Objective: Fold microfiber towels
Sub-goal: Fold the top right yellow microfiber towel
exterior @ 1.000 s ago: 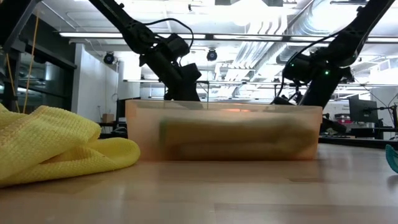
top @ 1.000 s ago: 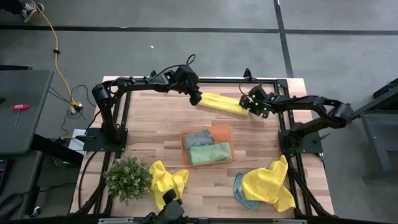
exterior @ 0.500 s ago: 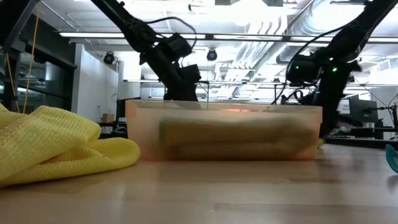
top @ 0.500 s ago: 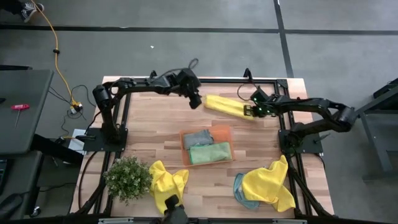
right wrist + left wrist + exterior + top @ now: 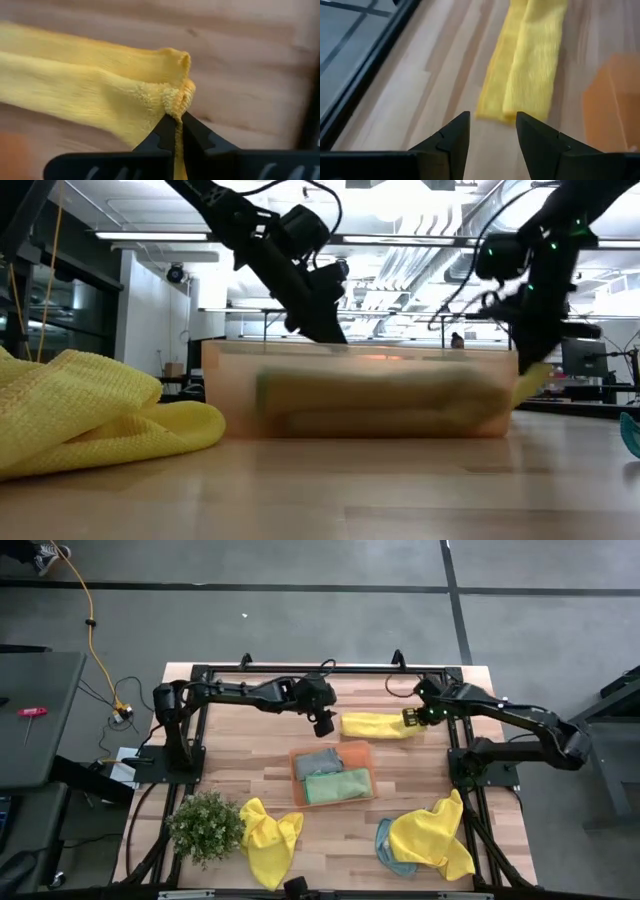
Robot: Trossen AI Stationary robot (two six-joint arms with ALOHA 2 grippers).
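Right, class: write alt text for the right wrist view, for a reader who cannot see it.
The right gripper has its dark jaws shut on the bunched end of a folded yellow towel, pinching a small ruffle of fabric. The towel stretches away from the jaws as a long band over the wooden table.

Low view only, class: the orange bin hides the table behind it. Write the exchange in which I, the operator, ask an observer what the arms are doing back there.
Operator: What lies behind the bin?
Observer: A folded yellow towel, a long strip with its right end lifted off the wood beyond the orange bin.
Operator: Is the right gripper holding it?
Observer: Yes, the right gripper is shut on the towel's end.
Operator: And the left?
Observer: The left gripper is open just short of the towel's other end, not touching.
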